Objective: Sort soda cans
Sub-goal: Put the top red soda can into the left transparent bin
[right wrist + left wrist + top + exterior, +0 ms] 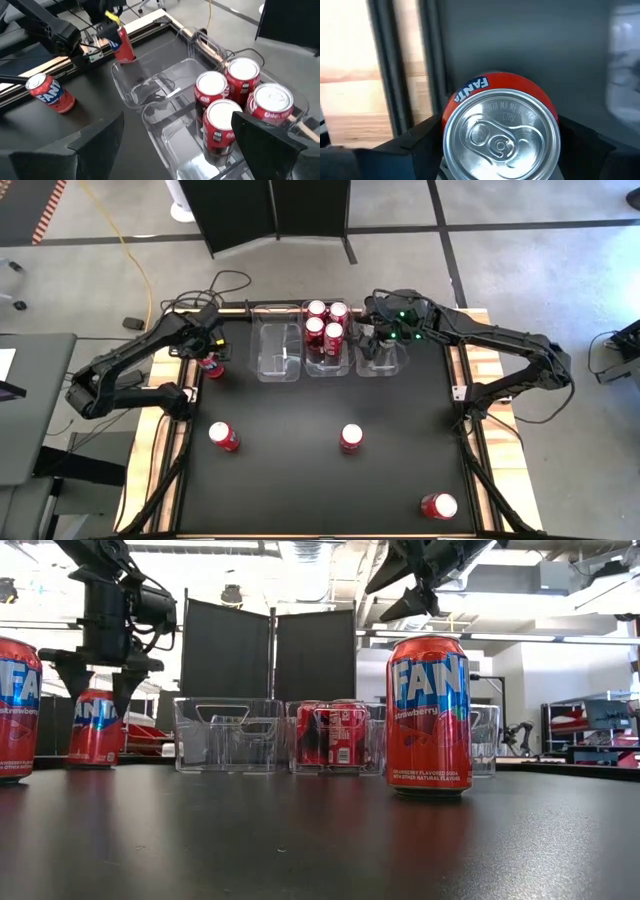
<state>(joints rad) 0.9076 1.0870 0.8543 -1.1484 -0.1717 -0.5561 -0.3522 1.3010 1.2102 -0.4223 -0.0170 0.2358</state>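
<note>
A red soda can (pixel 211 366) with a silver top (pixel 501 135) stands upright near the table's far left corner. My left gripper (pixel 97 690) points down over it, one finger on each side of its upper part. Several red cans (pixel 326 328) stand upright in the middle clear bin (pixel 328 368). My right gripper (pixel 182 150) hangs open above the right bin (pixel 382 366) with nothing between its fingers. Three more red cans are on the table: one at the left (pixel 224 436) and one in the middle (pixel 351 438), both upright, and one near the front right (pixel 438 506). My left gripper comes down from above with its fingers (pixel 422 142) on either side of the can's upper wall (pixel 470 90). The can stands upright on the table. The fingers grip it.
Three clear bins stand in a row at the table's far edge; the left bin (pixel 279 352) holds no cans. Wooden rails (pixel 165 450) run along the table's left and right sides. Bare black tabletop lies between the loose cans.
</note>
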